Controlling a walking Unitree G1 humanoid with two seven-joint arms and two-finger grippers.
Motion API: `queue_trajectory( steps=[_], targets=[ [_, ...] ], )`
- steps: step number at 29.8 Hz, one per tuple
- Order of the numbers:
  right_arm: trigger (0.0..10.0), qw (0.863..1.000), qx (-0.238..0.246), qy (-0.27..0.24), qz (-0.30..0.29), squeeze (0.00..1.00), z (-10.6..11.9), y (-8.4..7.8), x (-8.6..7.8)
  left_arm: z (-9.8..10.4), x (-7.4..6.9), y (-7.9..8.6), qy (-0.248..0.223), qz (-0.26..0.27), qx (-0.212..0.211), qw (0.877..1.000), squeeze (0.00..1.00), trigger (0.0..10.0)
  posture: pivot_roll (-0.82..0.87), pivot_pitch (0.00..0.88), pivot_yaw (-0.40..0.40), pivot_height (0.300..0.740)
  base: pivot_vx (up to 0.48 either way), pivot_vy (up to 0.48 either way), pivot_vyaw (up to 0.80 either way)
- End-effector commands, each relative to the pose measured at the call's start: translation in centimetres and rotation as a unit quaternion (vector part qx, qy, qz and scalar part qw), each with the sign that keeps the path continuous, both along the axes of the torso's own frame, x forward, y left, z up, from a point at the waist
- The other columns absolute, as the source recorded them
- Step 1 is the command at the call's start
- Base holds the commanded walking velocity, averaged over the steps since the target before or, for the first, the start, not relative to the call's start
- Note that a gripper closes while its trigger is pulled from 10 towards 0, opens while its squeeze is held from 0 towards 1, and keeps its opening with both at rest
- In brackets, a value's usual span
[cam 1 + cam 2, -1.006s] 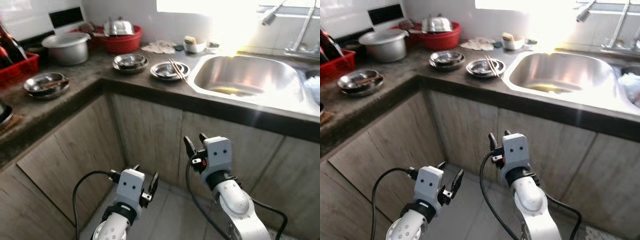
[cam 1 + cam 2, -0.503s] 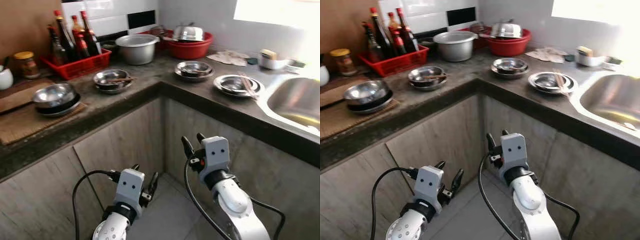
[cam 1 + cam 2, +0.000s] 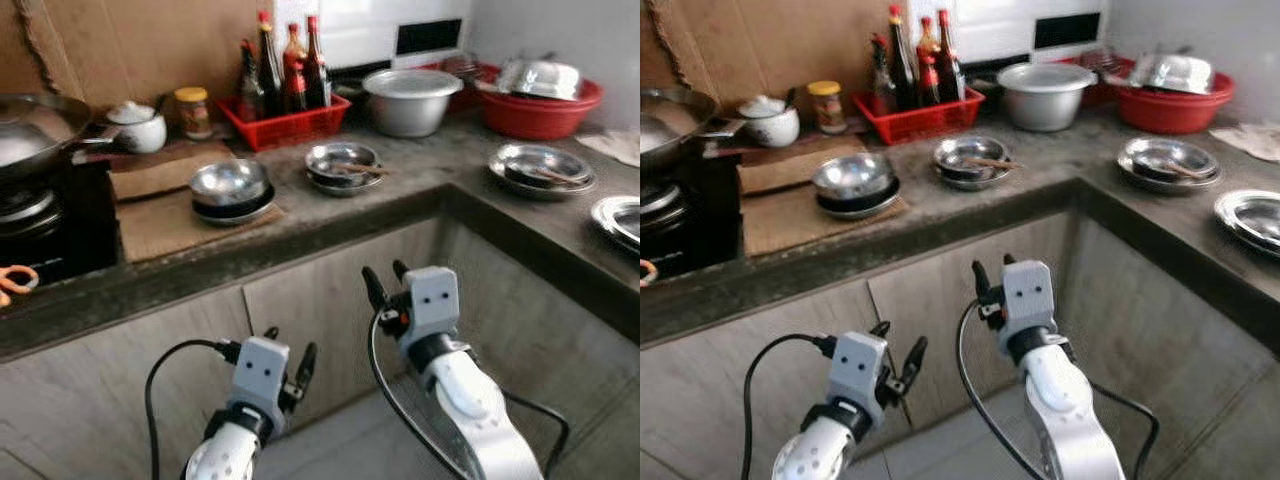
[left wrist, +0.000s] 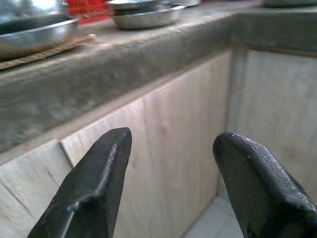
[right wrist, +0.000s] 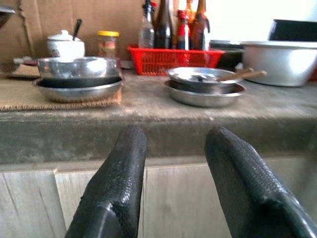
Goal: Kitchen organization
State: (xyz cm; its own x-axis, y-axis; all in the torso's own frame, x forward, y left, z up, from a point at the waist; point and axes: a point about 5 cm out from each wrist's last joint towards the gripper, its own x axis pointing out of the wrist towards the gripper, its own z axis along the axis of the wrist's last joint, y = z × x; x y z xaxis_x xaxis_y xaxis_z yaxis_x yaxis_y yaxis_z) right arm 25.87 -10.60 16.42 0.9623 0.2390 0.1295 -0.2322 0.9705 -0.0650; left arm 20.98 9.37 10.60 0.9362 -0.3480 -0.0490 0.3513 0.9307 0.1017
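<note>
Bowls [image 3: 229, 190] crowd countertop [image 3: 330, 215]; hands low.

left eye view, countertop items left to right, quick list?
Orange-handled scissors → dark wok → white lidded ceramic pot → yellow-lidded jar → red plastic basket of sauce bottles → large aluminium pot → red plastic basin

Both grippers, left gripper [image 3: 897, 362] and right gripper [image 3: 992, 270], hang with fingers parted in front of the dark stone tabletop [image 3: 940, 215], which carries stacked steel bowls [image 3: 853, 183] and a red plastic basket of bottles [image 3: 930, 112].
</note>
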Motion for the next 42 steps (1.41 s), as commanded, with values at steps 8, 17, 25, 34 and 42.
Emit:
queue_trajectory(
  steps=[8,17,25,34,42],
  targets=[
    [10.0,1.0,-0.003,-0.013,0.003,0.0,0.5,-0.2,0.5,0.0,0.0,-0.4,0.0,-0.003,0.002,1.0,0.0,10.0,0.02,0.01,-0.004,0.74,0.29,0.0,0.8],
    [10.0,1.0,0.004,-0.028,0.007,0.0,1.4,-0.5,1.4,0.0,0.0,-0.4,0.0,-0.001,0.002,1.0,0.0,10.0,0.02,0.01,-0.003,0.74,0.293,0.0,0.27],
    [10.0,0.998,0.011,-0.058,0.021,0.0,3.6,-0.7,2.8,0.0,0.0,-0.4,-0.002,-0.002,0.001,1.0,0.0,10.0,0.03,0.008,-0.008,0.74,0.293,0.0,0.0],
    [10.0,0.996,-0.006,-0.081,0.024,0.0,6.6,-1.0,5.3,0.0,0.0,-0.5,-0.004,-0.001,0.001,1.0,0.0,10.0,0.02,0.003,-0.015,0.74,0.061,0.0,0.0],
    [10.0,0.999,-0.023,-0.04,0.017,1.0,8.0,-0.8,8.2,-0.1,-0.1,-0.8,-0.002,-0.005,0.001,1.0,0.0,10.0,0.03,0.0,-0.023,0.74,0.0,0.0,0.0]
  ],
)
